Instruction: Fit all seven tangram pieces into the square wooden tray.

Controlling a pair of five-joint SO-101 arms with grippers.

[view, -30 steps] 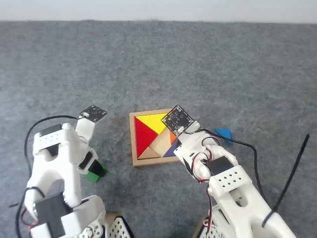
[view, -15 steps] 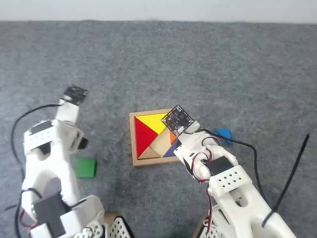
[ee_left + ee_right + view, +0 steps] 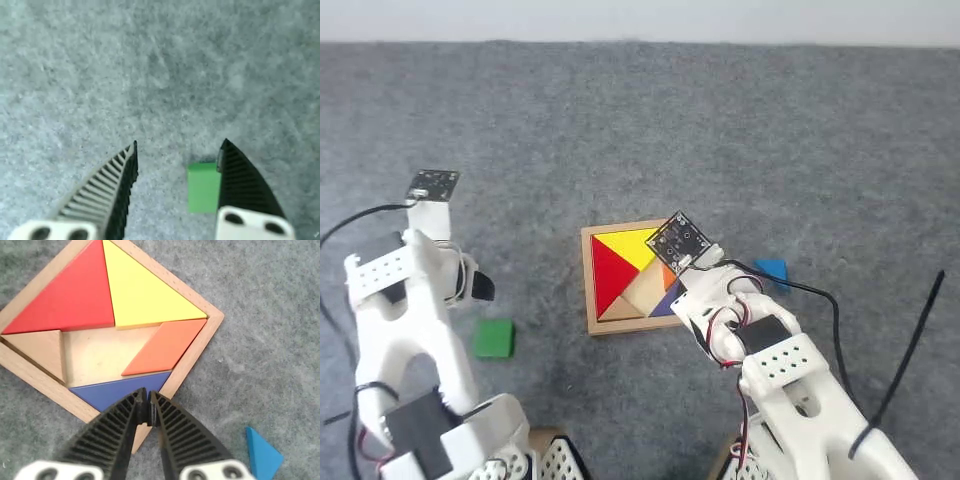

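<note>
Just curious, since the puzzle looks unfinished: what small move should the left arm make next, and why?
Probably lower the open left gripper onto the green square and close on it. The square lies loose on the mat, outside the tray, whose middle shows a bare gap.

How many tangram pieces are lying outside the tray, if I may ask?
2: a green square near the left gripper, and a blue triangle just right of the tray.

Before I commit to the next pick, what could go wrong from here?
The green square sits toward one side of the open left jaws, off centre; descending could clip or shove it. The shut right jaws hang over the tray edge, possibly blocking the empty slot.
</note>
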